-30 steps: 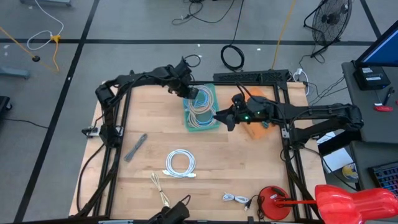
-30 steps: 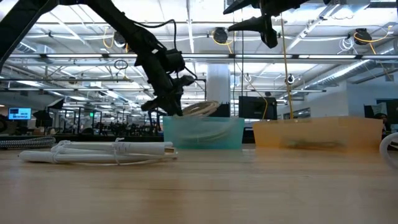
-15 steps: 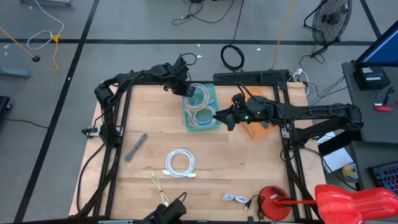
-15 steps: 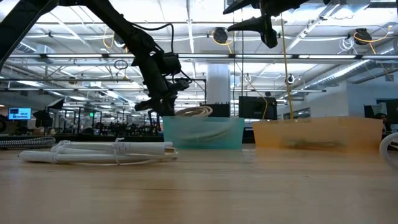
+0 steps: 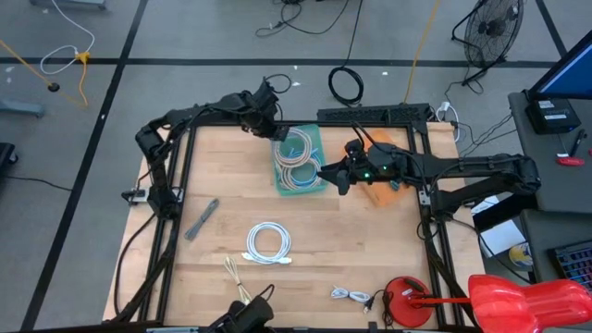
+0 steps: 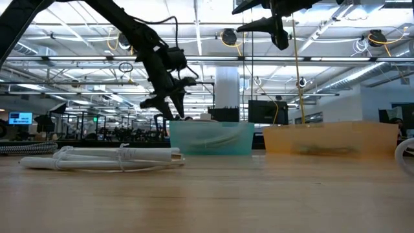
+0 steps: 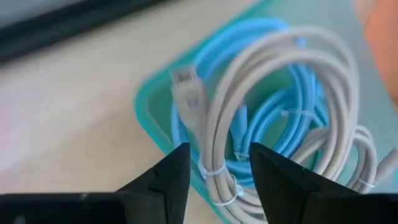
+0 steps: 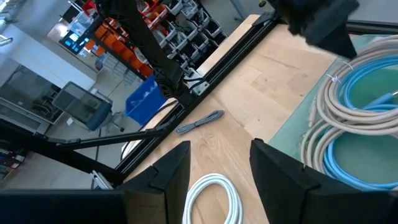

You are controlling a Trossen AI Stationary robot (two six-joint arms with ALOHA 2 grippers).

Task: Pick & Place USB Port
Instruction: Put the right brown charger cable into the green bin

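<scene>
Your left gripper [image 5: 274, 127] hangs above the back-left corner of the teal translucent plastic bin [image 5: 315, 154], its fingers [image 7: 163, 180] parted by a moderate gap and holding nothing. In the left wrist view, that gap frames the coiled beige cables [image 7: 267, 106] and the light-blue cable coil [image 7: 273, 118] lying in the bin, with a pale plug end [image 7: 186, 87] just past the fingertips. From the low view, the gripper [image 6: 169, 107] sits clear above the bin's rim [image 6: 210, 125].

Your right gripper [image 5: 326, 172] hovers at about 3 o'clock from the teal bin, at its right edge, fingers apart and empty. Behind it, toward 3 o'clock, is the orange translucent bin [image 5: 381, 192].

On the wooden table [image 5: 222, 222], at 6 o'clock from the teal bin, lies a coiled white round cable [image 5: 268, 244]; at 8 o'clock is a grey flat bundled cable [image 5: 202, 218]. Near the front edge sit a thin cream cable bundle [image 5: 235, 276] and a small white cable [image 5: 351, 296]. I cannot tell which of these carries the USB port.
</scene>
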